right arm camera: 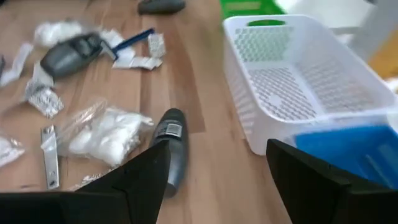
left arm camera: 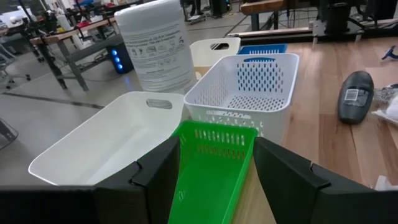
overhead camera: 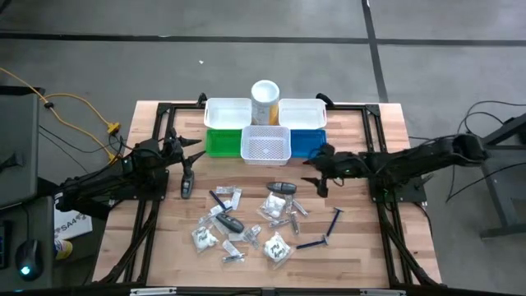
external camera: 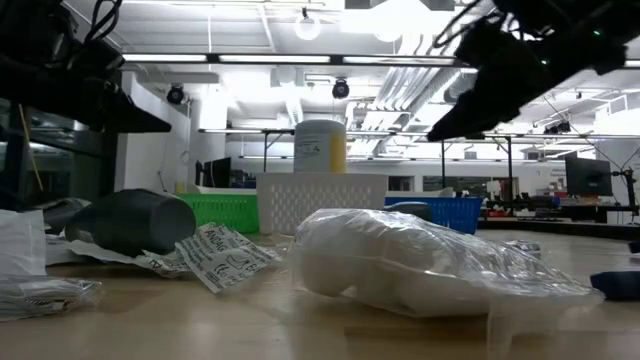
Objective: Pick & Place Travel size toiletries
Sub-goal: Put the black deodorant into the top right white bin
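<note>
The toiletries (overhead camera: 246, 222) lie scattered on the wooden table (overhead camera: 386, 255), a loose heap at about six o'clock from the bins. It holds crinkly packets (overhead camera: 277, 247), a dark oval piece (overhead camera: 281, 188), a second oval (overhead camera: 231, 223) and blue razors (overhead camera: 334, 220) out at the heap's four o'clock side. None of it sits in a bin yet, so the sorting looks hardly begun.

The right gripper (overhead camera: 319, 182) hangs just at three o'clock of the upper oval piece, fingers spread wide and empty; its own camera shows that oval (right arm camera: 170, 149) lying between them, beside a bag of white puffs (right arm camera: 109, 134). The likely trouble: the oval is smooth and rounded, so a pinch off its middle could squirt it sideways, and the bag lies near enough that a finger could snag its plastic and drag it along.

The left gripper (overhead camera: 187, 186) waits at eleven o'clock of the heap, fingers apart with nothing in them, aimed at the green bin (left arm camera: 211, 168). The white basket (overhead camera: 265, 145) stands just at ten o'clock of the right arm's reach; a low carry could clip its rim and shove the bins, or nudge the tall cylinder (overhead camera: 265, 99) behind them.
</note>
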